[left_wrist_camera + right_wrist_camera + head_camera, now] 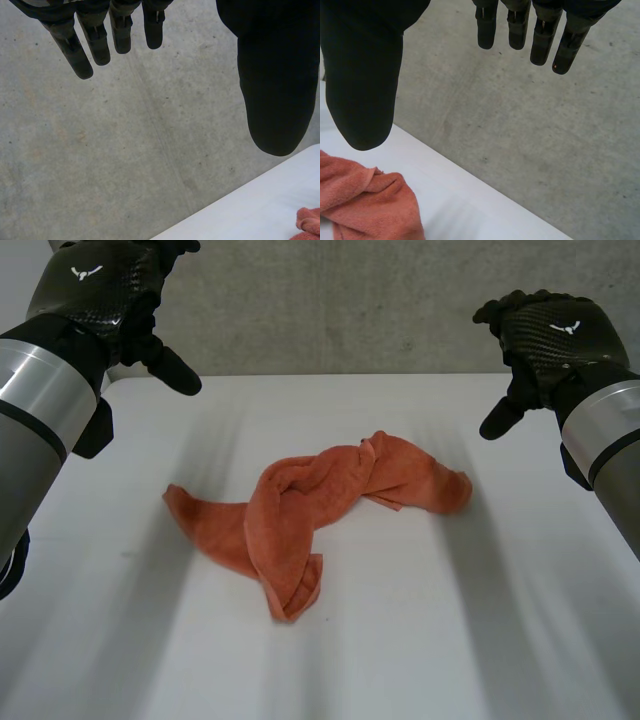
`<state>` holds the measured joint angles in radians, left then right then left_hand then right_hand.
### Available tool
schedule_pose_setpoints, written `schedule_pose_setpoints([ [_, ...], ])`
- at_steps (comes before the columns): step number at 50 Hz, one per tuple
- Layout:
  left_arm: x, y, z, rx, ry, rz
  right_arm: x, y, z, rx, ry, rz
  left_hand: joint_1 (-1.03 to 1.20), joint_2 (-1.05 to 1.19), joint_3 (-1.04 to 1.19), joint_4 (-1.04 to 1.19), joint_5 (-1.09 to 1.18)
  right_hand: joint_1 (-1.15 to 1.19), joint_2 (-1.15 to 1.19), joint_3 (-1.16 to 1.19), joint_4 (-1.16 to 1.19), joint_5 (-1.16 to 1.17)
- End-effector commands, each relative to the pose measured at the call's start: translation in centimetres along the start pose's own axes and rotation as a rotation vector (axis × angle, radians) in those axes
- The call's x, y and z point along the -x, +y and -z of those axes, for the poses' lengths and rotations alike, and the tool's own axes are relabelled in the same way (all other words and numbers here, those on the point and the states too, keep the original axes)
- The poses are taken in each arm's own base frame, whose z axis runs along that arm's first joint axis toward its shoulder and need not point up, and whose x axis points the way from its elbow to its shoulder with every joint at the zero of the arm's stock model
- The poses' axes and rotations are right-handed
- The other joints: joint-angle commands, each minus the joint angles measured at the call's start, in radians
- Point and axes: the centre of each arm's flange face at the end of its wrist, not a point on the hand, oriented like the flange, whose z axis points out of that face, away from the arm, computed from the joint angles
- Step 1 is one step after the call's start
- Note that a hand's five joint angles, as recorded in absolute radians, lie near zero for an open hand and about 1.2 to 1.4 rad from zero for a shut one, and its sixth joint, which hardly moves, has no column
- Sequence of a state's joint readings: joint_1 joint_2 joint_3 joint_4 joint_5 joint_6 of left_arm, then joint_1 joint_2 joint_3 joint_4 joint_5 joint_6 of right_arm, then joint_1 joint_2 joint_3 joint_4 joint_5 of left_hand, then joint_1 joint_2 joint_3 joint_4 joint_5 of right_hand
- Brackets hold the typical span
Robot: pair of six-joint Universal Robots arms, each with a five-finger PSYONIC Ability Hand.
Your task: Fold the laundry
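While left hand (pixel 100 290) and right hand (pixel 555 330) are held beside the twisted orange terry towel (pixel 300 515), empty fingers (pixel 82 55) straight, bunched layers may be pinched.

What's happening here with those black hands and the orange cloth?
A two-armed robot faces an orange towel lying crumpled and twisted on the white table. Its left hand and right hand hover clear of it, one to each side, fingers open, holding nothing. No fold is made yet.

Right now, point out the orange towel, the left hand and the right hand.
orange towel (pixel 295 508), head view, its bunched middle
left hand (pixel 95 285), head view, back of the hand
right hand (pixel 555 330), head view, back of the hand
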<state>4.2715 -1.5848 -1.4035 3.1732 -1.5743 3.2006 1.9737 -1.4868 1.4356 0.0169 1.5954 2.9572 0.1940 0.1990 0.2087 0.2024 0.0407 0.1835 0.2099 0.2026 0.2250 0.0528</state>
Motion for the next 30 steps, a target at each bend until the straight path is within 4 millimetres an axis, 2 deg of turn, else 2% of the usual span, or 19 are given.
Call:
schedule_pose_setpoints([
  [1,0.0,0.5,-0.1,0.021,-0.005,0.007,1.3,0.1,0.0,-0.016,-0.146,0.092,0.002,-0.003,-0.013,-0.006,-0.019,-0.009,-0.035,-0.028,-0.05,-0.053],
  [3,-0.1,0.9,-0.2,0.032,-0.003,0.009,1.8,0.4,0.0,-0.023,-0.217,0.169,0.002,-0.003,-0.013,-0.006,-0.019,-0.009,-0.035,-0.028,-0.05,-0.053],
  [7,-0.7,3.7,-0.8,0.115,-0.025,0.037,2.2,1.4,-0.5,-0.007,-0.256,0.226,0.005,0.0,-0.01,-0.004,-0.016,-0.009,-0.035,-0.028,-0.05,-0.053],
  [8,-0.7,3.7,-0.8,0.115,-0.025,0.038,2.3,2.1,-0.9,0.009,-0.266,0.234,0.005,0.0,-0.01,-0.004,-0.016,-0.009,-0.035,-0.028,-0.05,-0.053],
  [9,-1.0,5.3,-1.0,0.159,-0.052,0.076,2.4,2.4,-1.1,0.017,-0.269,0.233,0.005,0.0,-0.01,-0.004,-0.016,-0.009,-0.035,-0.028,-0.05,-0.053],
  [11,-1.2,6.3,-1.2,0.188,-0.07,0.103,2.5,3.0,-1.6,0.033,-0.272,0.229,0.005,0.0,-0.01,-0.004,-0.016,-0.009,-0.035,-0.028,-0.05,-0.053],
  [12,-1.3,6.9,-1.3,0.201,-0.077,0.115,2.7,4.4,-2.5,0.069,-0.281,0.225,0.005,0.0,-0.01,-0.004,-0.016,-0.009,-0.035,-0.028,-0.05,-0.053],
  [16,-1.6,9.8,-2.0,0.275,-0.095,0.166,3.2,7.1,-4.6,0.129,-0.293,0.195,-0.004,-0.009,-0.019,-0.012,-0.025,-0.009,-0.035,-0.028,-0.05,-0.053],
  [17,-1.6,9.9,-2.0,0.275,-0.095,0.166,3.2,7.7,-5.1,0.143,-0.294,0.182,-0.004,-0.009,-0.019,-0.012,-0.025,-0.009,-0.035,-0.028,-0.05,-0.053],
  [19,-1.7,12.0,-2.3,0.325,-0.102,0.196,3.3,8.3,-5.6,0.153,-0.293,0.165,-0.007,-0.012,-0.022,-0.015,-0.028,-0.009,-0.035,-0.028,-0.05,-0.053],
  [20,-1.8,13.0,-2.5,0.349,-0.106,0.21,3.3,9.6,-7.0,0.18,-0.285,0.104,-0.013,-0.018,-0.027,-0.021,-0.034,-0.009,-0.035,-0.028,-0.05,-0.053],
  [21,-1.9,13.5,-2.5,0.361,-0.106,0.214,3.3,9.6,-7.0,0.18,-0.285,0.104,-0.01,-0.015,-0.025,-0.018,-0.031,-0.009,-0.035,-0.028,-0.05,-0.053],
  [23,-2.0,13.9,-2.6,0.37,-0.108,0.219,3.4,11.2,-8.4,0.206,-0.278,0.039,-0.013,-0.018,-0.027,-0.021,-0.034,-0.009,-0.035,-0.028,-0.05,-0.053],
  [24,-2.1,15.3,-2.8,0.403,-0.109,0.226,3.5,11.6,-8.8,0.213,-0.277,0.02,-0.013,-0.018,-0.027,-0.021,-0.034,-0.009,-0.035,-0.028,-0.05,-0.053],
  [25,-2.2,15.8,-2.8,0.412,-0.108,0.225,3.6,12.8,-9.7,0.23,-0.274,-0.016,-0.013,-0.018,-0.027,-0.021,-0.034,-0.009,-0.035,-0.028,-0.05,-0.053],
  [30,-2.5,18.8,-3.1,0.477,-0.111,0.219,3.9,15.6,-11.9,0.257,-0.252,-0.08,-0.01,-0.015,-0.025,-0.018,-0.031,-0.009,-0.035,-0.028,-0.05,-0.053],
])
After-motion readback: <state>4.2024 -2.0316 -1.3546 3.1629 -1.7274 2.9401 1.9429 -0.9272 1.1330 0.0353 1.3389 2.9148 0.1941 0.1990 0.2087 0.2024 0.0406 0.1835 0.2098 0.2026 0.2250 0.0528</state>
